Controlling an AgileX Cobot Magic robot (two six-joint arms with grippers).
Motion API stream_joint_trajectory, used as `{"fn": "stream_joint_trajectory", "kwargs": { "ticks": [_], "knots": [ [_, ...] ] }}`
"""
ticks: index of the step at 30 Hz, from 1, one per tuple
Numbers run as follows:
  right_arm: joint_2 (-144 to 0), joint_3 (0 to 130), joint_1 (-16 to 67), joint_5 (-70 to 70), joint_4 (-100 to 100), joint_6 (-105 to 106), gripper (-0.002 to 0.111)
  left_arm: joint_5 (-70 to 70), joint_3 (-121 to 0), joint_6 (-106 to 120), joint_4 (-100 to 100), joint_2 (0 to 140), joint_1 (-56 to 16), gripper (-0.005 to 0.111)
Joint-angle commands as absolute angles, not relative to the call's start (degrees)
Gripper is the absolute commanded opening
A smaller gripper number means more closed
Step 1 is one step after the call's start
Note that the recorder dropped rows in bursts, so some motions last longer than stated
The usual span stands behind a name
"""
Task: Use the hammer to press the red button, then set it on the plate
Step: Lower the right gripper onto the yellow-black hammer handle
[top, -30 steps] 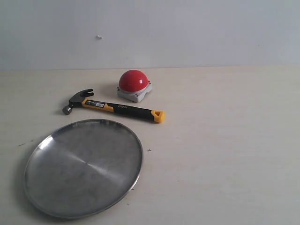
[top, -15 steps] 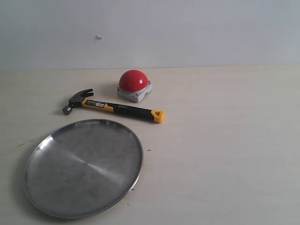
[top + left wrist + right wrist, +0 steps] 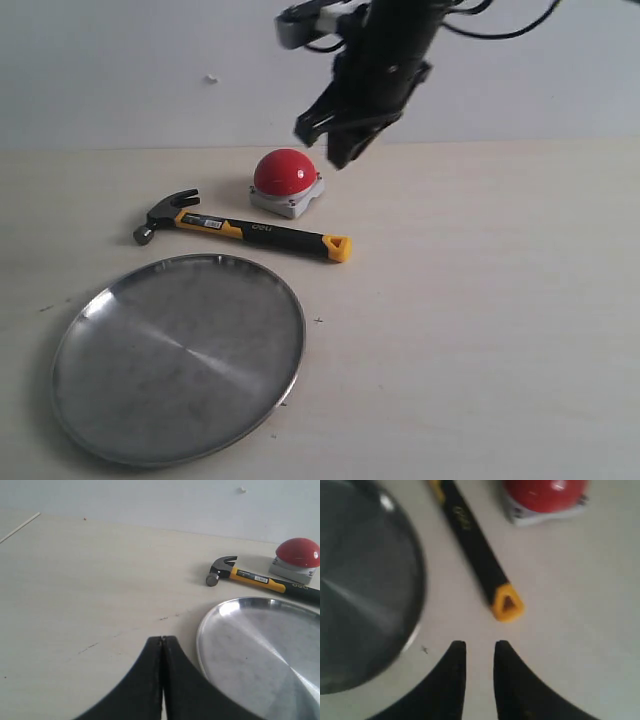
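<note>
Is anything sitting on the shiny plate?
No, the plate holds nothing, only reflections. The hammer lies on the table just beyond it, not touching. Whatever is under the plate is covered.

Hammer (image 3: 240, 229) flat on table (image 3: 480, 300), head at left, handle running right. Red button (image 3: 286, 180) just behind hammer's handle, near its middle, not touching. Plate (image 3: 178, 357) in front of hammer, rim near handle but apart; reaches further left than hammer's head, stops short of handle's end. All 3 on table.
</note>
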State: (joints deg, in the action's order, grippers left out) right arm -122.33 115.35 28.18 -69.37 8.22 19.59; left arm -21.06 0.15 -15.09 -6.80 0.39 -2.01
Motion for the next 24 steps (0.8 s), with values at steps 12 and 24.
{"fn": "stream_joint_trajectory", "kwargs": {
  "ticks": [12,24],
  "knots": [
    [-138.14,129.05,41.03,-60.82,5.54,23.30,0.051,-20.89,0.00,-14.96,-6.87,0.00,-2.21,0.000],
    [-149.59,144.45,41.32,-53.70,3.54,19.15,0.058,-20.89,0.00,-14.96,-6.87,0.00,-2.21,0.000]
  ]
}}
